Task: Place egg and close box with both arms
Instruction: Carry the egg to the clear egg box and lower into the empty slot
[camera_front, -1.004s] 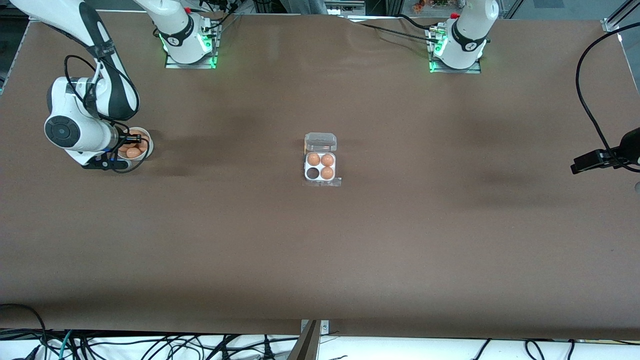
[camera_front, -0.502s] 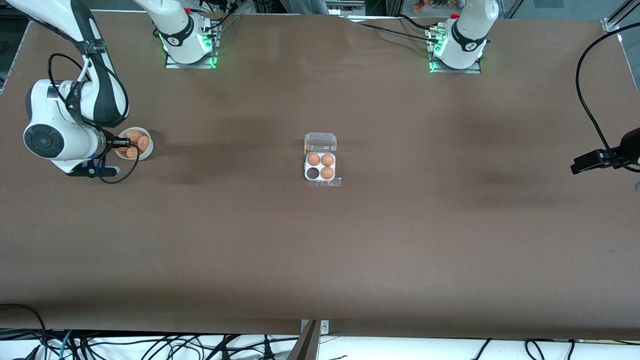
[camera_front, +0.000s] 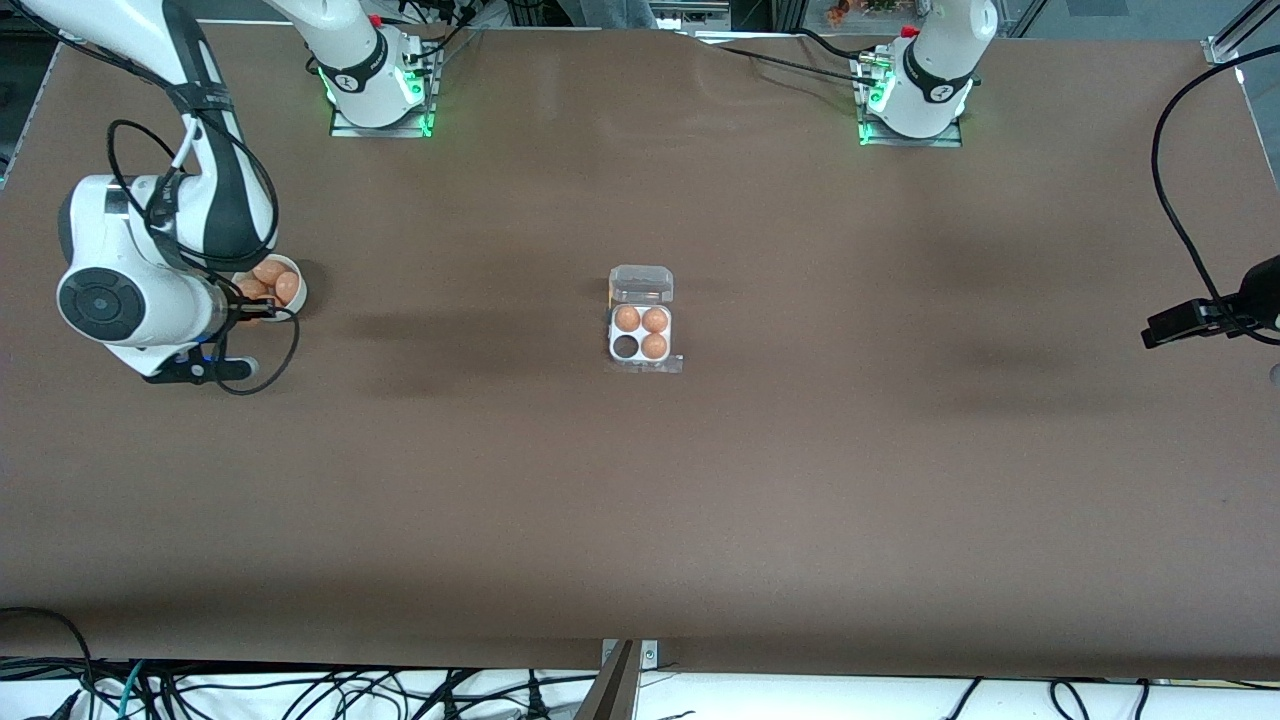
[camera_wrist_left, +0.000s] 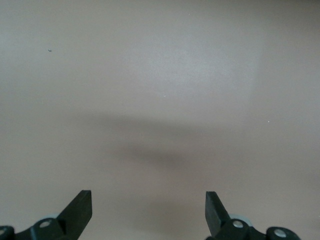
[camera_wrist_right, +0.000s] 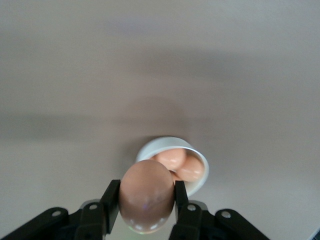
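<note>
My right gripper (camera_wrist_right: 146, 196) is shut on an orange-brown egg (camera_wrist_right: 146, 194), its black fingers (camera_wrist_right: 112, 200) pressing both sides. In the front view the right gripper (camera_front: 256, 313) hangs over the edge of the round white bowl (camera_front: 297, 298) at the right arm's end of the table. The box (camera_front: 612, 333) sits mid-table, its clear lid (camera_front: 641, 284) open and lying flat. Three cups hold eggs (camera_front: 655, 320); one cup (camera_front: 626, 346) is empty and dark. My left gripper (camera_front: 1160, 328) waits open over bare table at the left arm's end, its fingers (camera_wrist_left: 82, 206) wide apart.
The bowl (camera_wrist_right: 161, 143) holds more eggs (camera_wrist_right: 192, 169) just like the held one. A black cable (camera_front: 1175, 210) loops over the table near the left gripper. Cables run along the table's nearest edge.
The right gripper has come up out of the bowl with an egg and now hangs over the bowl's edge. The left arm has not moved.
</note>
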